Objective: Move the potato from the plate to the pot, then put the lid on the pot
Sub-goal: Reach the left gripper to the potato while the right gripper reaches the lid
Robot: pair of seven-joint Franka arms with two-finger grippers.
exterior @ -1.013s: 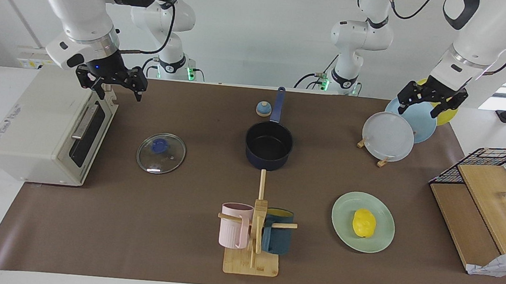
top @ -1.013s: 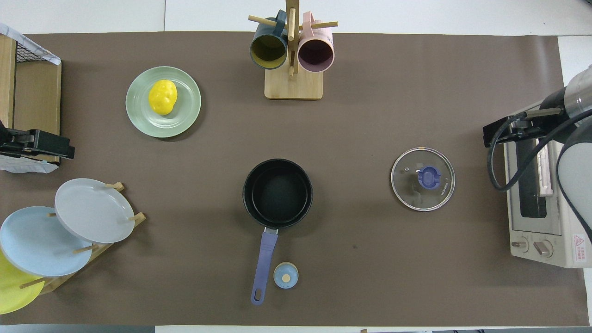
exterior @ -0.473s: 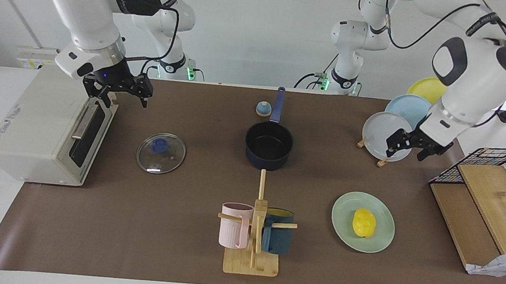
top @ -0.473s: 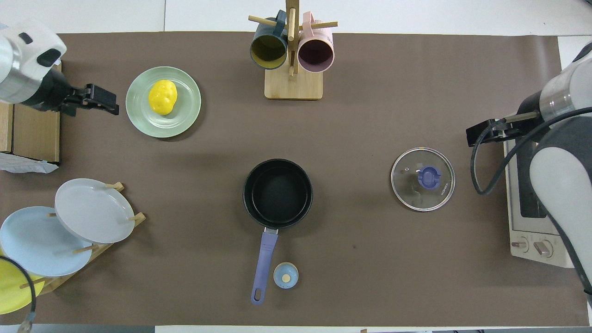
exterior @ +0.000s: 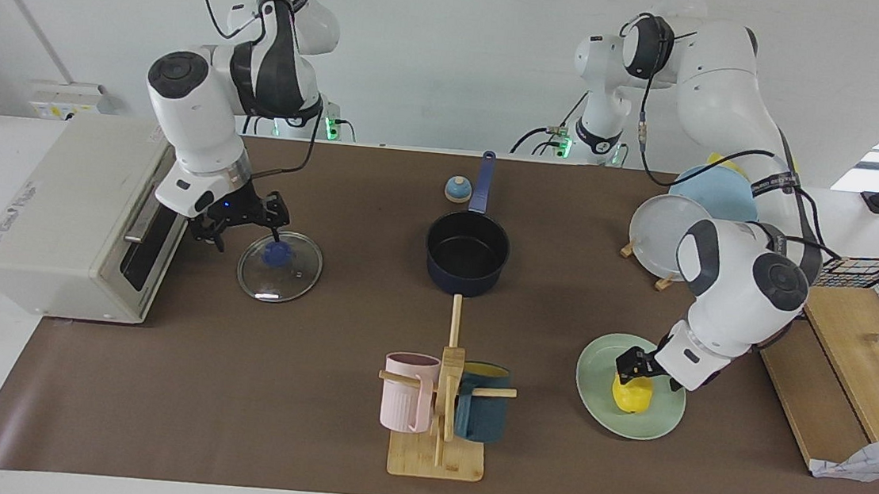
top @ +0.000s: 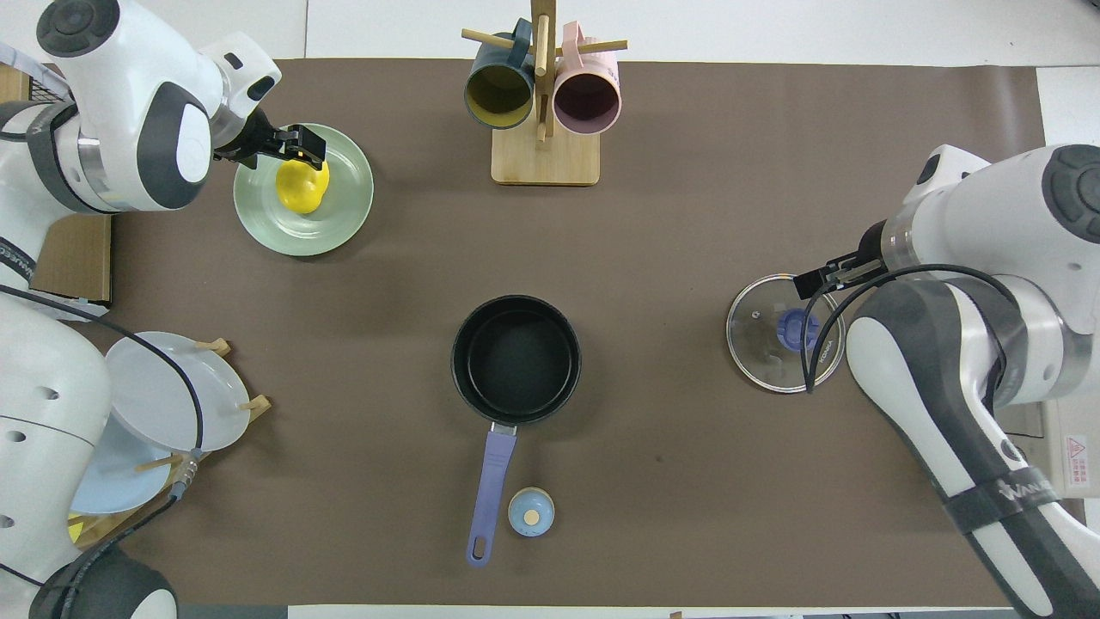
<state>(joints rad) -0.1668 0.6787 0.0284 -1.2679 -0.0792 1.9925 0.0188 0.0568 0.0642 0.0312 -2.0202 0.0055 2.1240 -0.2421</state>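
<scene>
The yellow potato [exterior: 631, 394] lies on the mint-green plate [exterior: 602, 408], at the left arm's end of the table. My left gripper [exterior: 647, 374] is low over the potato, open, with its fingers at the potato's top; it also shows in the overhead view [top: 296, 153] above the potato [top: 301, 187] and the plate [top: 337, 225]. The dark navy pot [exterior: 467, 253] stands empty mid-table, its handle pointing toward the robots. The glass lid [exterior: 287, 277] lies flat toward the right arm's end. My right gripper [exterior: 246, 226] is open, well above the lid.
A toaster oven [exterior: 76, 215] stands at the right arm's end, close to the lid. A wooden mug rack [exterior: 441, 406] with two mugs stands farther from the robots than the pot. Upright plates in a rack [exterior: 667, 235], a small bell-shaped knob [exterior: 457, 190] and a wire basket [exterior: 874, 277] are also here.
My left gripper swung from over the plate rack down to the potato on the plate. My right gripper came almost straight down toward the lid.
</scene>
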